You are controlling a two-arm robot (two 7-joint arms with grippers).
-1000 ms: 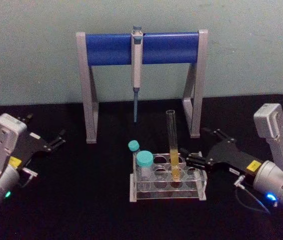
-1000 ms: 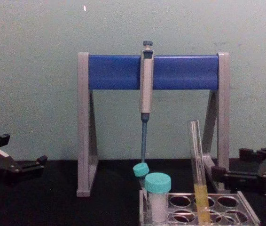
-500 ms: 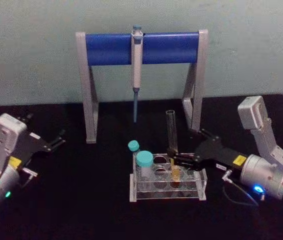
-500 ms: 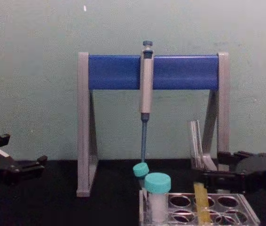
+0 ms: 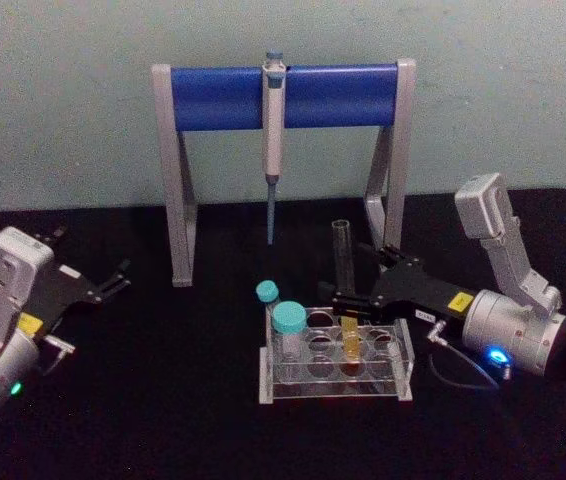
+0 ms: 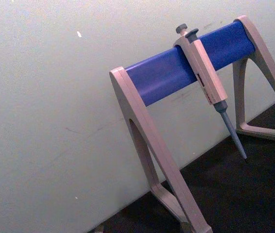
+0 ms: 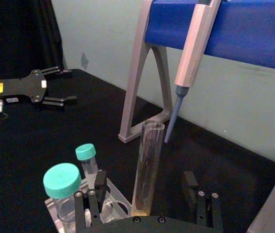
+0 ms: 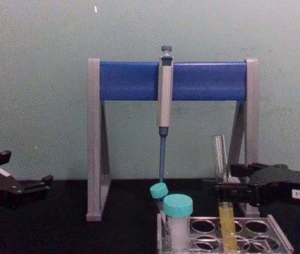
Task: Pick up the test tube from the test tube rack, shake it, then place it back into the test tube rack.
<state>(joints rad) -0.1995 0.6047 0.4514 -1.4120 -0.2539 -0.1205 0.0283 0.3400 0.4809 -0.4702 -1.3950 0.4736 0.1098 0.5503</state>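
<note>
Two fingers of our right gripper (image 5: 347, 307) stand apart, straddling the test tube (image 5: 343, 262) with gaps either side; it stands upright in the test tube rack (image 5: 335, 388). Well left of the rack, our left gripper (image 5: 115, 280) rests, fingers spread.

This is most likely a laboratory bench, or a mock-up of one. A pipette (image 5: 273, 130) hangs from a grey-and-blue stand (image 5: 213, 97), and in front of it a clear test tube rack (image 5: 335, 378) holds an uncapped test tube (image 5: 343, 255) with yellow liquid and two teal-capped vials (image 5: 288, 325). Everything stands on a black table (image 5: 163, 400) against a plain pale wall (image 5: 63, 100).
</note>
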